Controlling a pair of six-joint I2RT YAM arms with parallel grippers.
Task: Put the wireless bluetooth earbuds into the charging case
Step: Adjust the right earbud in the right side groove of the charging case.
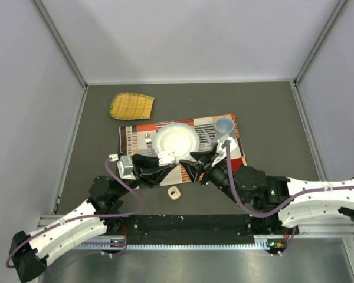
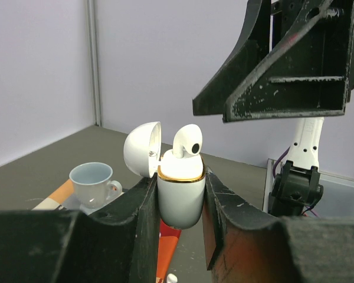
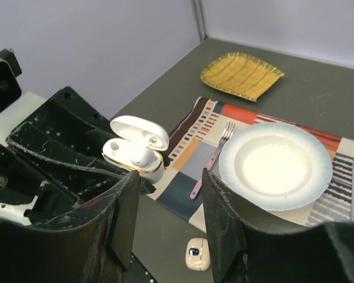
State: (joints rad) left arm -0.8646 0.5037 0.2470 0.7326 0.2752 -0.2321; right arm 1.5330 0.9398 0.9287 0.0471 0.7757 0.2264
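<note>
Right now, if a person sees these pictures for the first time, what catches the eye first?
The open white charging case, clamped in the left pincer, stands out first, with one earbud poking out of its top. Next comes the white plate on the patterned placemat at mid-table. The right pincer, open, faces the case.

Wht arms (image 1: 65,227), blk joints (image 1: 103,191), purple cables (image 1: 229,174)

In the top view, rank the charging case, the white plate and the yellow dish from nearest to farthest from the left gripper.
1. Charging case, held in the left gripper.
2. White plate, just beyond.
3. Yellow dish, far back left.
</note>
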